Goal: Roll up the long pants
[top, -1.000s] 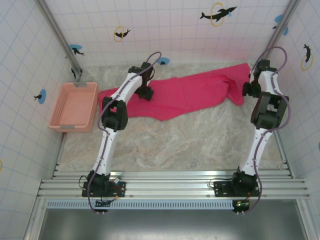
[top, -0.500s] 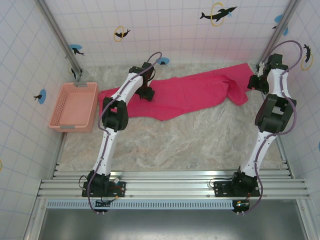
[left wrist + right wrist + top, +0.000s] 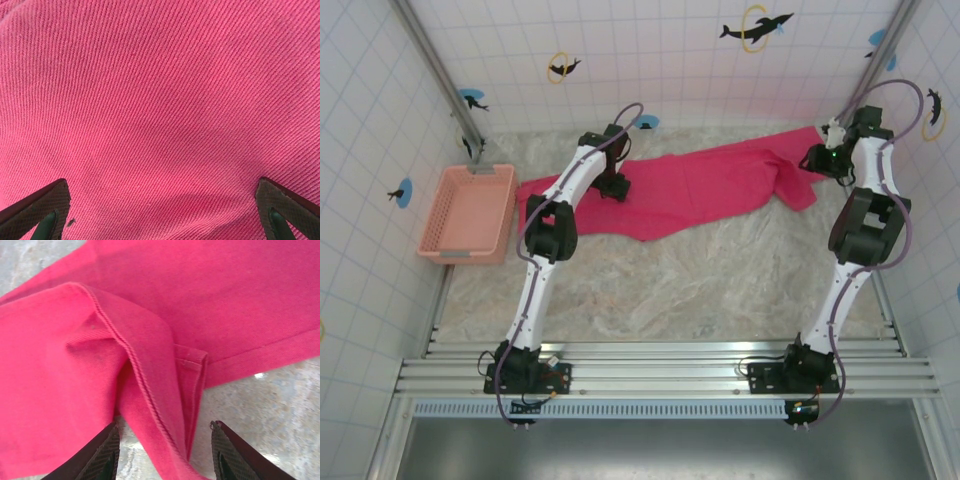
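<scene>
the long pants [image 3: 710,185] lie flat along the far edge of the table [image 3: 720,290]. one end is by the far right corner, and the other reaches toward the pink lattice basket [image 3: 470,210] at the left edge without touching it. the left gripper [image 3: 612,186] is down on the cloth near its left end, jaws spread wide over smooth weave, gripping nothing. the right gripper [image 3: 820,160] hovers at the right end, jaws apart, straddling a folded ridge [image 3: 150,370] of seam doubled over near the hem. the roll looks not yet begun. to start it well, i'd judge the right jaws should drop over that ridge, pinch every layer at the end, then turn it leftward into a tight first wrap. the left gripper should pin the fabric against sliding.
</scene>
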